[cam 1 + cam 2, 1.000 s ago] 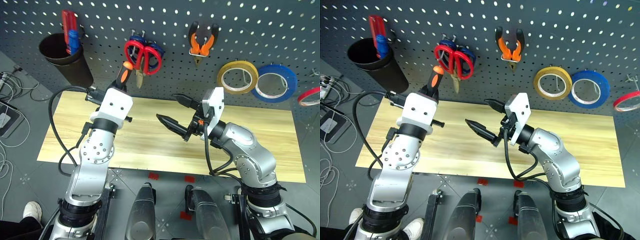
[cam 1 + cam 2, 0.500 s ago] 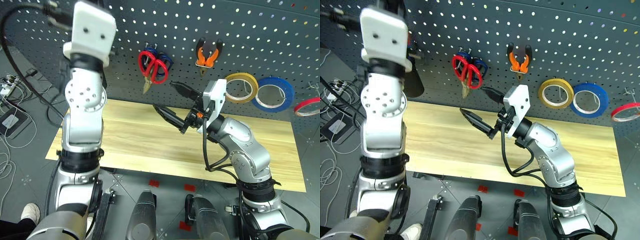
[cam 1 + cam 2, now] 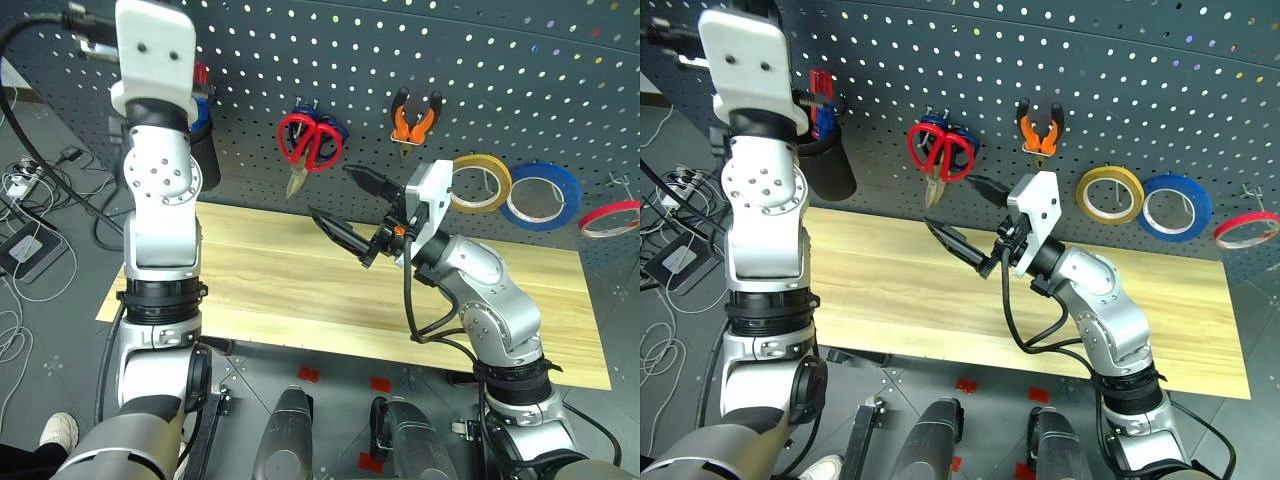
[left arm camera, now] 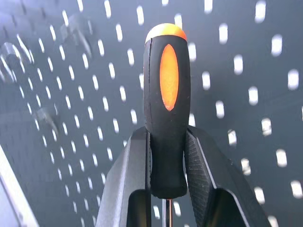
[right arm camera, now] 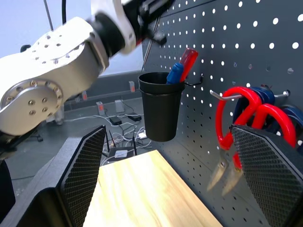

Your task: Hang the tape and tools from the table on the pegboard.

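left gripper [image 4: 163, 156] risen with screwdriver [image 4: 166, 109] (handle clamped) above black cup [image 5: 161, 111] height.

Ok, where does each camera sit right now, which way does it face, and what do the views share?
Head pair: looks forward and down over table and pegboard; both arms show.
Left wrist: faces the pegboard; left gripper shut on the screwdriver.
Right wrist: looks along the pegboard at the black cup and red scissors, between the open right gripper fingers.
Shared: head and right wrist both see cup, scissors, left arm.

I see black cup [image 5: 161, 111] hooked up, red and blue screwdrivers [image 5: 182, 66] inside; yellow roll [image 3: 478, 183] beside blue roll [image 3: 543, 196]; cables [image 3: 35, 195] on floor [image 3: 50, 330].
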`<action>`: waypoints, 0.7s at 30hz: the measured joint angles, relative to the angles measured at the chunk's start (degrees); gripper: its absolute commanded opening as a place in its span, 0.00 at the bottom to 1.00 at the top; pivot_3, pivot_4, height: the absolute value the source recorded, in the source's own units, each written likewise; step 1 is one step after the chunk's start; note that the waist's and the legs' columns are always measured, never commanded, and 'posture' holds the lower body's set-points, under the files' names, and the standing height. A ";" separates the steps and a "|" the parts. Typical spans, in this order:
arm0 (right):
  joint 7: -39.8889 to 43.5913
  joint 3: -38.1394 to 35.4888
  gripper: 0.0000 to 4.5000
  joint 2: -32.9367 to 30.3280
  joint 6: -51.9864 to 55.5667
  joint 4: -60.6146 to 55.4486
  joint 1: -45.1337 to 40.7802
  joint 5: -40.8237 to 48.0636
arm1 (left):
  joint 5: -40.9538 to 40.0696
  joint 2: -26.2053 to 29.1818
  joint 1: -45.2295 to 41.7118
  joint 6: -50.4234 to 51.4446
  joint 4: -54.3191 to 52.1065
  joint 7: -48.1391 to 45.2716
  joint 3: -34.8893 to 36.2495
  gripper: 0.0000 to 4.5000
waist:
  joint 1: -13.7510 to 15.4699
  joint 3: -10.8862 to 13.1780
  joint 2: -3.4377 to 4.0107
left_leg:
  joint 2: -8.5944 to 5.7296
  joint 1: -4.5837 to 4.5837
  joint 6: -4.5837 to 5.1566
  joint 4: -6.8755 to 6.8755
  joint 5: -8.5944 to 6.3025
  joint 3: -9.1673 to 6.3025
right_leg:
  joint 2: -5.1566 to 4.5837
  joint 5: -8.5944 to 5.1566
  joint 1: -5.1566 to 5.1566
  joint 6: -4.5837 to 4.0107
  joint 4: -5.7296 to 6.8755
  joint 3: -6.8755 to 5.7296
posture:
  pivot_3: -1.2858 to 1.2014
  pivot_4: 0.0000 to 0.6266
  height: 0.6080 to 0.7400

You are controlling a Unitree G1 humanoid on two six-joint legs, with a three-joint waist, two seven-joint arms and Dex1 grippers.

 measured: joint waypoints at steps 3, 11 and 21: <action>0.04 0.08 1.00 0.04 -0.41 0.02 0.00 -0.20 | -1.12 -0.56 0.00 0.82 0.00 -0.17 0.19 0.14 | 0.03 -0.03 -0.03 | -0.01 0.01 0.00 0.02 0.00 0.00 | 0.00 0.00 0.00 0.00 0.26 0.01 | 0.61 0.31 1.00; 0.10 0.90 1.00 -0.08 -0.55 0.06 -0.01 -0.28 | -5.41 -1.76 0.84 1.71 2.32 0.39 4.19 0.14 | 0.01 -0.07 -0.04 | -0.01 0.05 0.01 0.05 0.00 0.01 | 0.00 0.00 -0.01 0.00 0.40 0.01 | 0.61 0.33 1.00; 0.01 1.02 1.00 -0.72 -0.55 0.14 -0.02 -0.28 | -9.61 -5.85 2.96 9.26 2.13 2.86 7.20 0.14 | -0.03 -0.15 -0.09 | -0.01 0.12 0.02 0.09 0.00 0.03 | 0.00 0.00 -0.02 0.00 0.60 0.00 | 0.60 0.35 1.00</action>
